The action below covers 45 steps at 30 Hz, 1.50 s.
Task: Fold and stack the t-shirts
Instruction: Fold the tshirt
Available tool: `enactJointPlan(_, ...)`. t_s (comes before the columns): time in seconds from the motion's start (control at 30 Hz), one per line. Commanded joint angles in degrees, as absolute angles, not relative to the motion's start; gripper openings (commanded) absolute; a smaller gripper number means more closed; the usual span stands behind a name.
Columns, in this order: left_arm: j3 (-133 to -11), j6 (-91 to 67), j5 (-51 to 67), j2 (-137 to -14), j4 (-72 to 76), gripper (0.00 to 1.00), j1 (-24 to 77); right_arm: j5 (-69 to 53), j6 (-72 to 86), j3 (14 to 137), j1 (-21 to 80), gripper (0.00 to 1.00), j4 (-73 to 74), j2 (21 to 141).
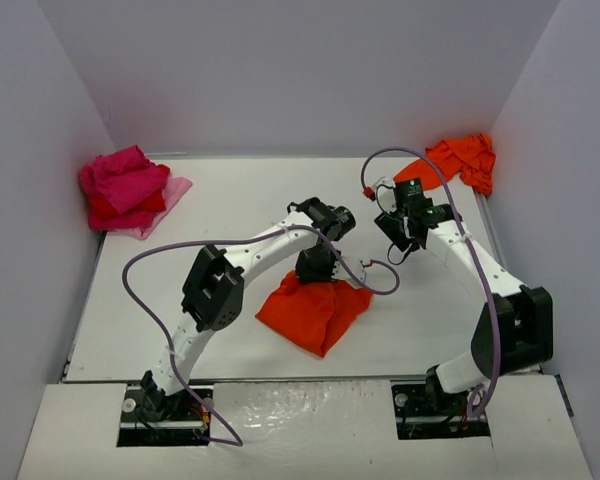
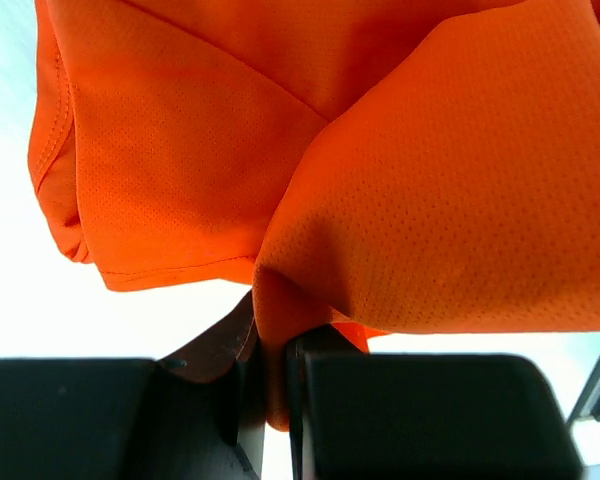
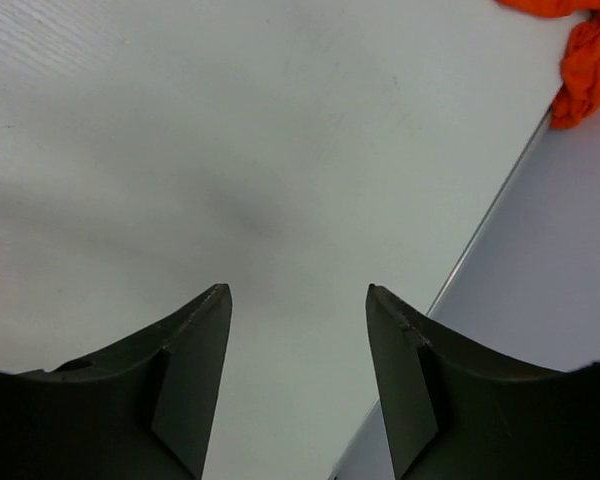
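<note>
An orange-red t-shirt [image 1: 313,312] lies bunched in the middle of the table, with one part lifted. My left gripper [image 1: 318,266] is shut on a fold of that shirt. In the left wrist view the orange cloth [image 2: 400,180] hangs in front of the camera, pinched between the black fingers [image 2: 270,350]. My right gripper [image 1: 394,233] hovers to the right, apart from this shirt. Its fingers [image 3: 298,292] are open, with only bare table between them. A crumpled orange-red t-shirt [image 1: 462,160] lies at the back right corner and shows in the right wrist view [image 3: 586,62].
A heap of magenta, red and pale pink t-shirts [image 1: 127,190] sits at the back left. Grey walls [image 1: 300,70] close the table on three sides, and the right wall [image 3: 550,300] is close to my right gripper. A purple cable [image 1: 145,265] loops over the left arm.
</note>
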State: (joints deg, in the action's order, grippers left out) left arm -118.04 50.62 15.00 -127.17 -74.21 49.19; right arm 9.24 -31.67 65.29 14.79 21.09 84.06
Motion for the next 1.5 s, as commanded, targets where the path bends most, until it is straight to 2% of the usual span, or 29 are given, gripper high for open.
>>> enactJointPlan(0.0, -119.3, 50.6, 14.7, -124.6, -69.0, 0.18, 49.7, 5.8, -29.4, 68.3, 14.4, 0.59, 21.0, 91.7)
enactJointPlan(0.03, -118.6, 49.4, 14.1, -124.6, -66.7, 0.30, 49.8, 5.6, -29.2, 68.6, 14.3, 0.61, 20.9, 92.3)
enactJointPlan(0.07, -117.6, 48.5, 13.1, -123.7, -64.6, 0.37, 49.8, 5.5, -29.0, 69.5, 14.3, 0.62, 20.7, 93.3)
enactJointPlan(0.1, -115.2, 47.1, 11.9, -122.1, -60.4, 0.52, 49.8, 5.4, -29.0, 69.9, 14.3, 0.62, 20.6, 93.5)
enactJointPlan(0.17, -110.0, 45.1, 10.0, -118.2, -52.4, 0.68, 49.9, 5.5, -29.0, 70.7, 14.3, 0.63, 20.0, 93.4)
enactJointPlan(0.3, -110.0, 40.8, 7.6, -114.3, -48.1, 0.74, 49.1, 6.8, -28.9, 72.5, 13.7, 0.63, 19.5, 92.4)
enactJointPlan(0.47, -109.0, 37.8, 5.6, -108.0, -45.6, 0.74, 47.2, 8.1, -28.6, 73.9, 13.2, 0.61, 19.4, 88.9)
enactJointPlan(0.57, -109.0, 36.2, 7.9, -104.0, -47.4, 0.75, 45.4, 10.6, -29.6, 73.8, 12.8, 0.56, 19.2, 85.2)
enactJointPlan(0.63, -106.6, 37.5, 11.9, -100.9, -50.2, 0.71, 45.2, 13.3, -30.3, 73.8, 11.7, 0.48, 18.3, 82.7)
enactJointPlan(0.67, -105.4, 38.1, 12.9, -99.7, -51.4, 0.68, 45.8, 15.1, -30.2, 73.7, 10.9, 0.39, 17.2, 82.4)
enactJointPlan(0.7, -104.1, 40.0, 14.1, -98.9, -54.0, 0.63, 47.2, 17.9, -30.1, 73.7, 9.5, 0.17, 14.9, 81.1)
enactJointPlan(0.73, -102.5, 41.7, 14.6, -98.1, -56.1, 0.57, 48.5, 20.0, -30.0, 73.6, 7.8, 0.00, 12.9, 79.8)
enactJointPlan(0.87, -95.2, 44.8, 15.4, -97.2, -58.7, 0.33, 51.6, 17.8, -30.5, 72.2, 2.2, 0.00, 11.8, 76.6)
enactJointPlan(0.97, -90.5, 45.9, 16.0, -98.6, -57.1, 0.32, 54.2, 17.5, -30.0, 70.6, 1.6, 0.00, 11.8, 74.5)
enactJointPlan(1.13, -90.5, 46.7, 19.9, -105.9, -56.5, 0.32, 56.5, 14.5, -28.9, 69.6, 0.9, 0.01, 12.0, 71.2)
enactJointPlan(1.37, -99.9, 49.2, 25.0, -120.5, -62.5, 0.31, 56.8, 6.0, -29.3, 68.7, 0.9, 0.06, 13.7, 67.0)
enactJointPlan(1.47, -107.6, 50.3, 27.0, -128.1, -65.3, 0.31, 56.4, 1.9, -29.2, 68.9, 0.9, 0.06, 17.0, 66.1)
